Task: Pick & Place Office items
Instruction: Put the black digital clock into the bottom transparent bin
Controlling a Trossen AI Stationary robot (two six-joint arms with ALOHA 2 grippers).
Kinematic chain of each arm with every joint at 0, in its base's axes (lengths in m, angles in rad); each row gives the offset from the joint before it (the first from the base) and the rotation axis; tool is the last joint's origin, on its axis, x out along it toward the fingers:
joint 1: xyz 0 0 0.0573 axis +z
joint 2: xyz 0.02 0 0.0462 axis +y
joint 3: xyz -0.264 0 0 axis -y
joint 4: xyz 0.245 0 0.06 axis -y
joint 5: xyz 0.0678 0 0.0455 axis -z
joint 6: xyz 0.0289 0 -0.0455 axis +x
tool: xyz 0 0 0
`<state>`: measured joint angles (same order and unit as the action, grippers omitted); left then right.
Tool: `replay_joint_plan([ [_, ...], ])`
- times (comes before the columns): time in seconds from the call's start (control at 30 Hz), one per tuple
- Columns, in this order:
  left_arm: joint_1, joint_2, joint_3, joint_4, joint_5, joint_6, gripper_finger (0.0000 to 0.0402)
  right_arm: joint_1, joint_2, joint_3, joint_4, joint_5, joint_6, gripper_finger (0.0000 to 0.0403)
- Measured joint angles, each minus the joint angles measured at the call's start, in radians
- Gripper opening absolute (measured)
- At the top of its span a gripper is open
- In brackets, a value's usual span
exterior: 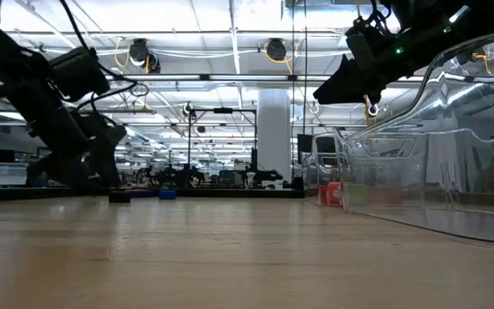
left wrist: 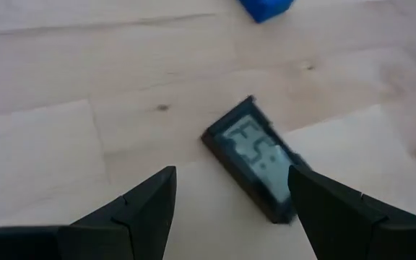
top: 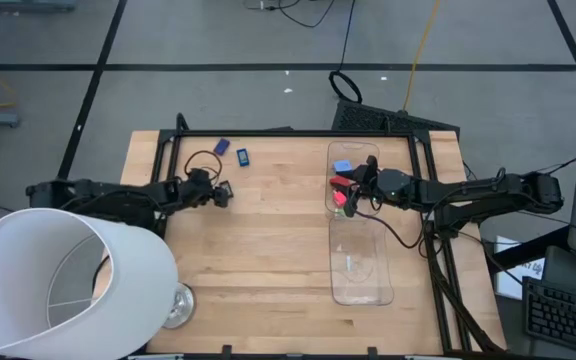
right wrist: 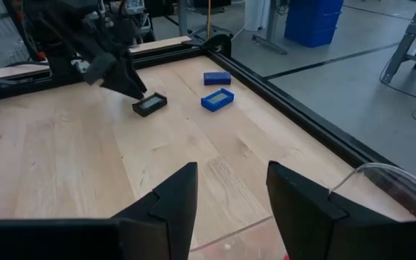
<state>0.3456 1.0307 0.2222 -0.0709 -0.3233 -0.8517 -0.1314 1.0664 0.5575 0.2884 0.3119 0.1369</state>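
Left wrist view: small black display piece (left wrist: 255, 157), flat on the table (left wrist: 63, 108), screen up, between and just ahead of the left gripper (left wrist: 230, 198), fingers apart and empty. Judged light, rigid, smooth-cased and likely slippery; screen face best left untouched. Best hold judged across the two long sides, at mid-length. Long axis set diagonally to the line between the fingers, so probably a wrist turn needed before closing. In the high view, located near the table's far edge, toward the far left corner, with a navy piece (top: 221, 146) and a blue piece (top: 242, 156) lying closer to that edge. Further right, clear tray (top: 363, 285) along the right side, red pieces (top: 340, 183) and a light blue piece (top: 343, 167) inside its far end; right gripper (top: 351, 200) above them, fingers apart, empty.
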Motion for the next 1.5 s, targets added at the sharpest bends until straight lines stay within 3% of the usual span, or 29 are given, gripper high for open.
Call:
replay_joint_plan([
  [0.4,0.015,0.214,0.000,0.358,0.026,0.067,0.0269,0.000,0.000,0.000,-0.001,0.000,0.007,0.0155],
  [0.63,0.011,0.313,0.000,0.571,0.144,0.300,0.0269,0.000,0.000,0.000,-0.001,0.000,0.004,0.0155],
  [0.73,0.011,0.314,0.000,0.561,0.152,0.433,0.0269,0.000,0.000,0.000,-0.001,0.000,0.004,0.0155],
  [0.93,0.011,0.277,0.000,0.488,0.152,0.554,0.0269,0.000,0.000,0.000,-0.019,0.000,0.004,0.0155],
  [1.17,0.011,0.276,0.000,0.390,0.201,0.589,0.0269,0.000,0.000,0.000,-0.030,0.000,0.005,0.0155],
  [1.5,0.000,0.274,0.004,0.282,0.191,0.616,0.0269,0.000,0.000,0.000,-0.029,-0.001,0.007,0.0155],
])
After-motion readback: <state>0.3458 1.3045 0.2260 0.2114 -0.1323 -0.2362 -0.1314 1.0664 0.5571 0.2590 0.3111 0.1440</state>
